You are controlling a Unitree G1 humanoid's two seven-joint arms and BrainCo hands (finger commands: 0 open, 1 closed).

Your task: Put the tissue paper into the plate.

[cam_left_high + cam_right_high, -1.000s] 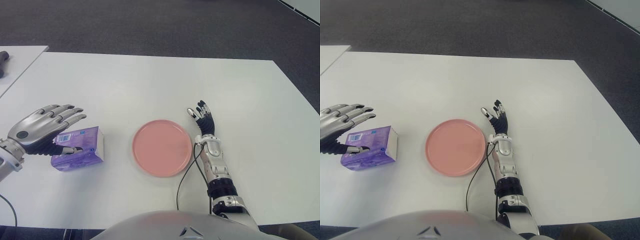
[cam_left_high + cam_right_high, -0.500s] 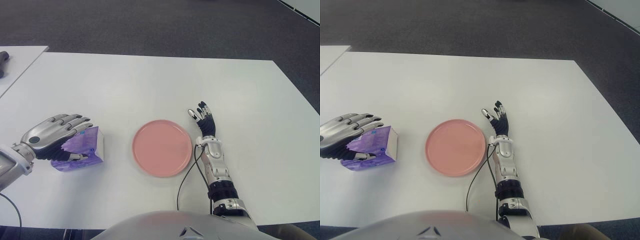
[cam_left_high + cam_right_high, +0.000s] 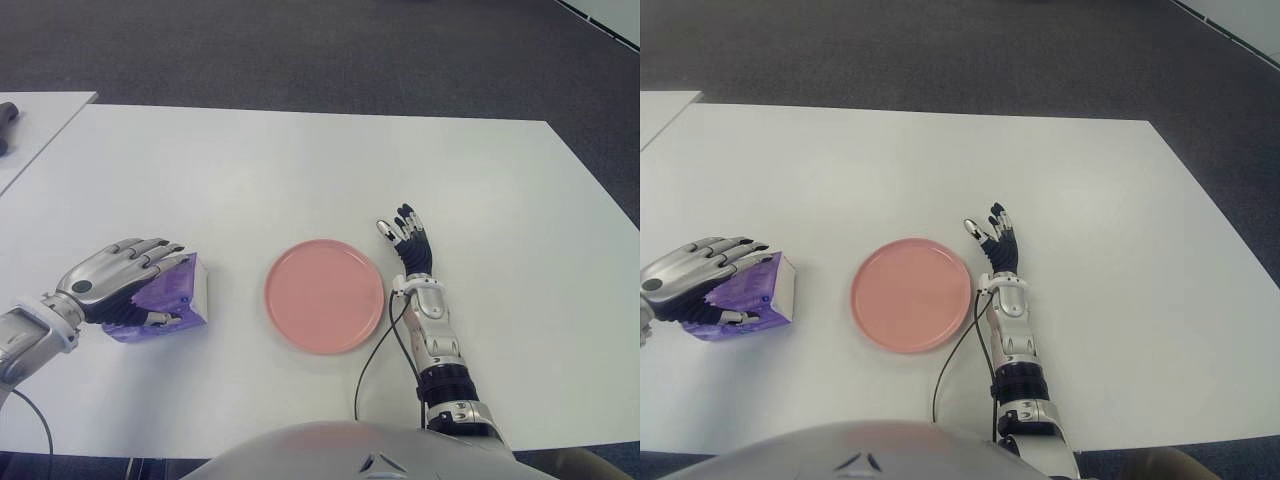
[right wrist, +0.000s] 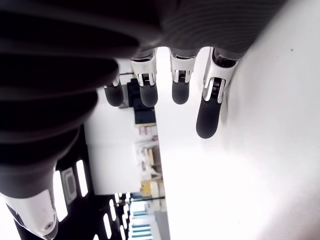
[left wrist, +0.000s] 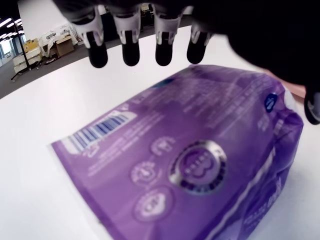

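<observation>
Tissue pack (image 3: 165,300) lies on the white worktop (image 3: 300,170), left of the pink plate (image 3: 324,295). Left robot hand (image 3: 115,280) is open over it, not gripping it. Right robot hand (image 3: 405,238) shows right of the plate, fingers relaxed, holding nothing.

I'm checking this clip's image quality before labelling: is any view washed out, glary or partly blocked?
Eye views: evenly lit, with only soft shadows around the plate on the table. Left wrist view: the tissue pack reads clearly, while the left hand blocks the upper corner as a dark mass. Right wrist view: the tabletop is blown out to white, and the right hand is a dark, blurred silhouette.
</observation>
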